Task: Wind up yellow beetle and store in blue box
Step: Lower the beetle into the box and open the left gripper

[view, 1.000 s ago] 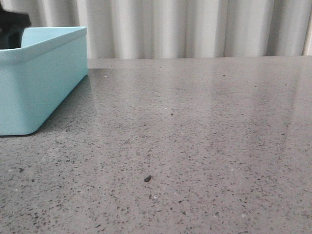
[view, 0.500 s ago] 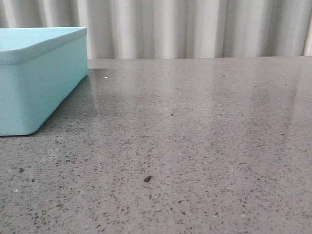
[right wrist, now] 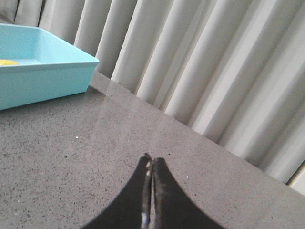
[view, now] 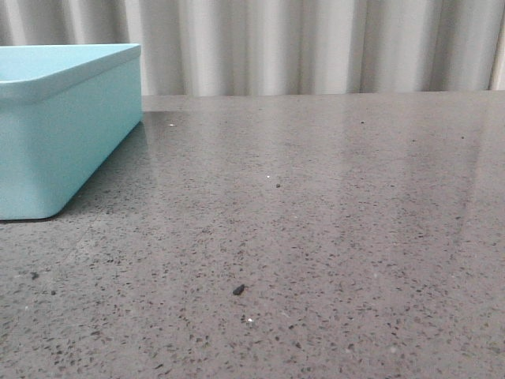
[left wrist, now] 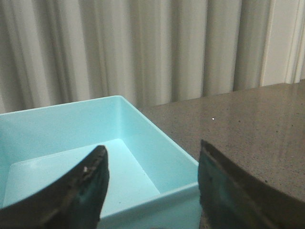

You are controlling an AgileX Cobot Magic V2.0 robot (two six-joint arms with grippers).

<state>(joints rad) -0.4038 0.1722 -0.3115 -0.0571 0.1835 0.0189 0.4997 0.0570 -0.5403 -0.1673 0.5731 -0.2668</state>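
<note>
The blue box (view: 55, 134) stands on the table at the far left of the front view. It also shows in the left wrist view (left wrist: 157, 157) and in the right wrist view (right wrist: 43, 78). A small yellow patch, the yellow beetle (right wrist: 6, 62), shows inside the box in the right wrist view; the rest of it is hidden by the wall. My left gripper (left wrist: 152, 183) is open and empty, held above the box's near rim. My right gripper (right wrist: 152, 164) is shut on nothing, above the bare table. Neither gripper shows in the front view.
The grey speckled table (view: 316, 221) stretches to the right of the box. A small dark speck (view: 238, 290) lies on it near the front. Pale pleated curtains (view: 316, 47) hang behind the table's far edge.
A dark gripper part at the top left above the box two seconds ago has moved out of the front view. The box has not moved.
</note>
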